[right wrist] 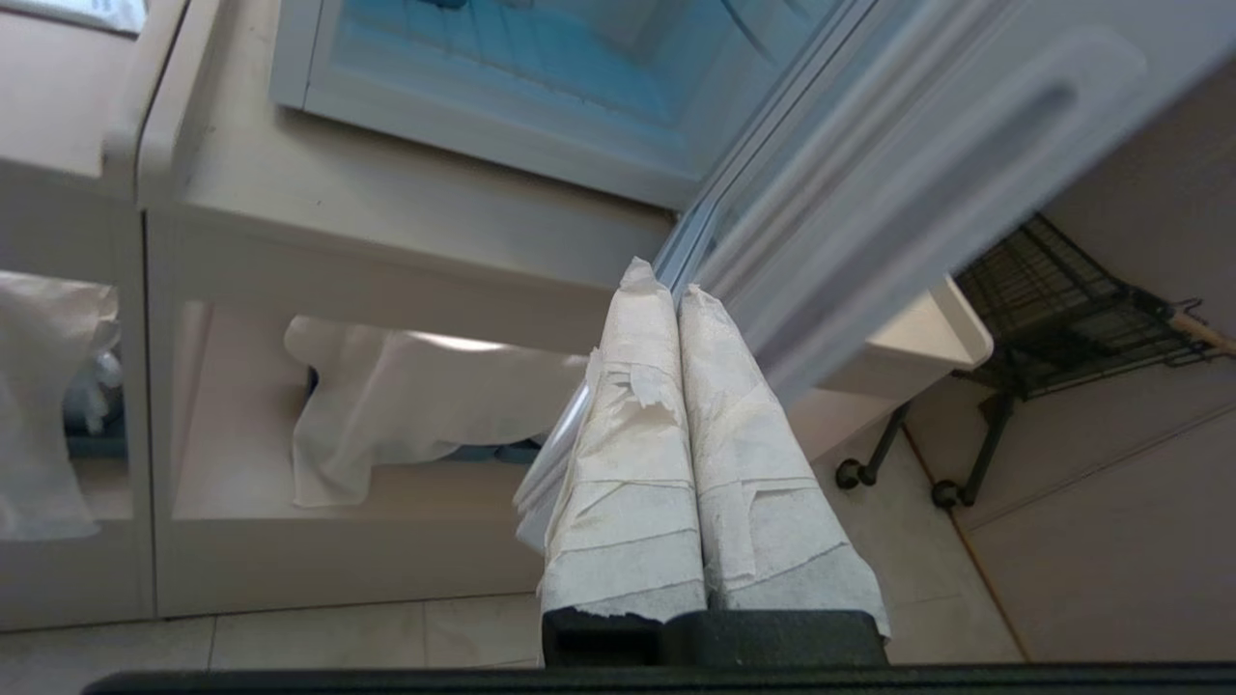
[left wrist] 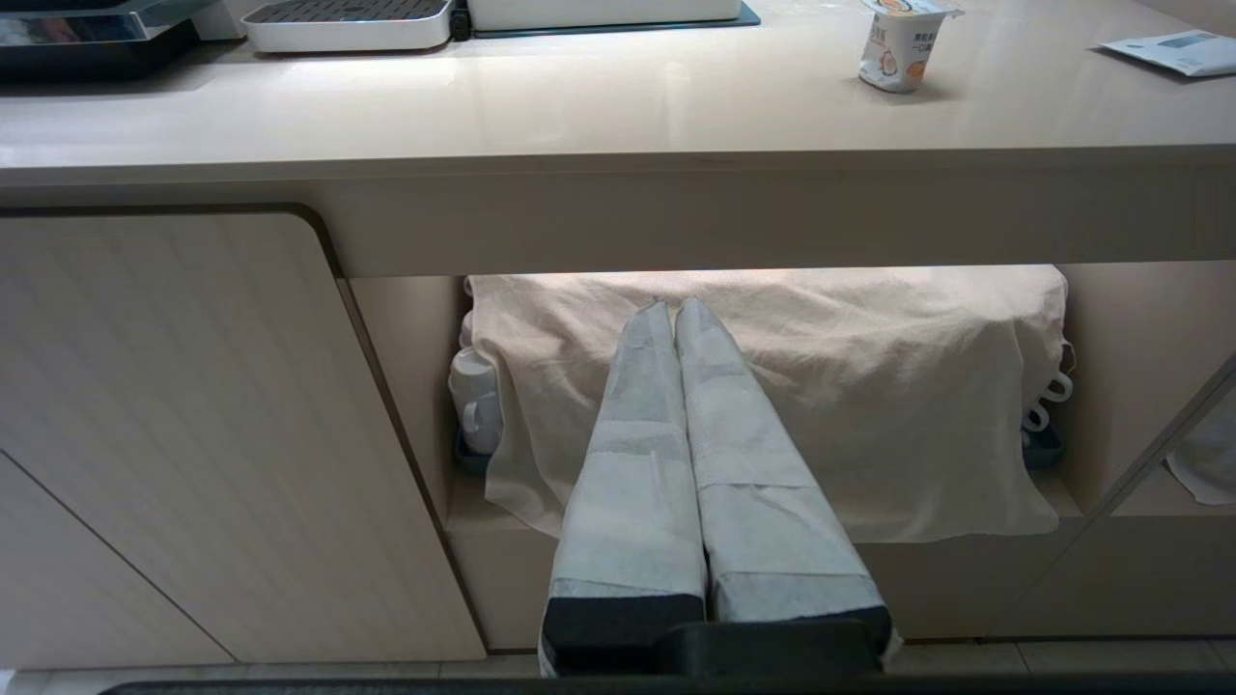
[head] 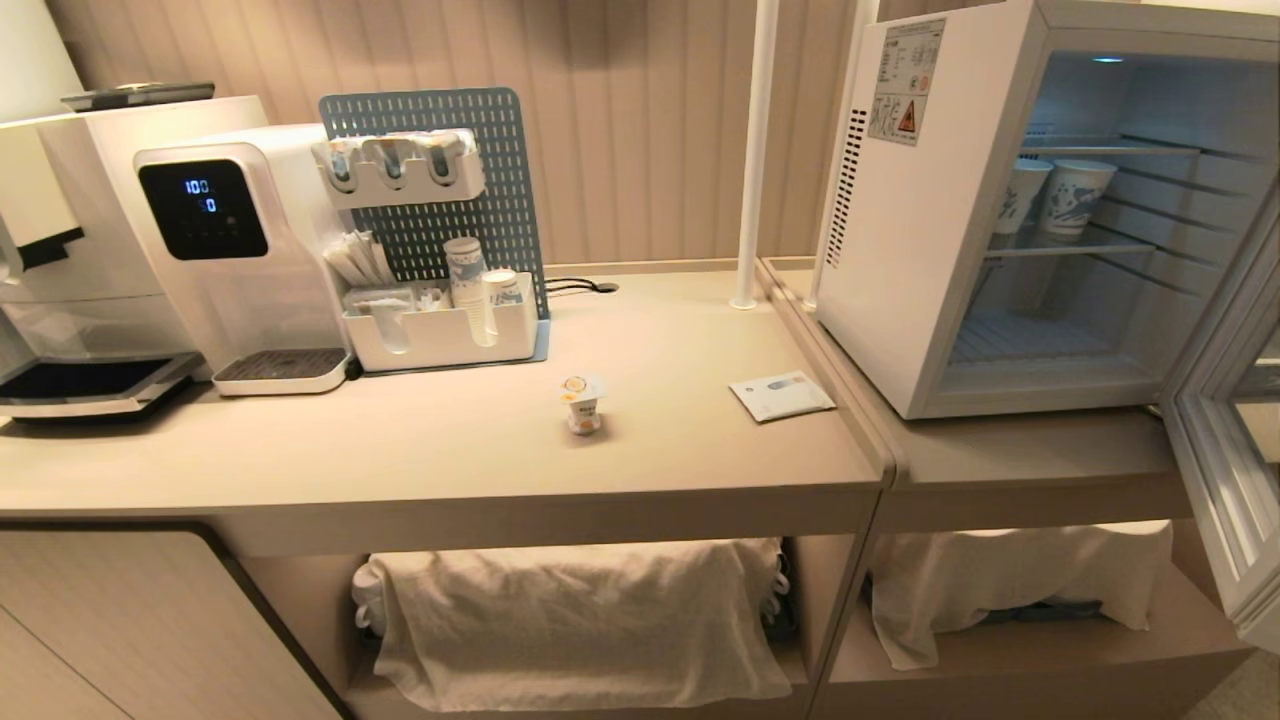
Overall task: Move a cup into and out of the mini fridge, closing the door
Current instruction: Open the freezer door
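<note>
Head view shows the mini fridge [head: 930, 250] on the lower side counter with its door [head: 1225, 440] swung wide open toward the robot's right, which I judge is so that the cup can go in. The cup [head: 583, 403] stands upright on the main counter [head: 450, 450], well apart from the fridge and near a flat white packet [head: 781, 395]. It is small and squat, white with orange fruit marks, and its square foil lid sits flat on top. Two taller paper cups [head: 1050, 195] with blue patterns stand on a wire shelf inside.

Neither arm appears in the head view. The right gripper [right wrist: 673, 290] has its wrapped fingers pressed together on nothing, the tips just beside the lower edge of the door. The left gripper [left wrist: 673, 309] is also closed and empty, parked low before a cloth-covered shelf [left wrist: 772, 386].
</note>
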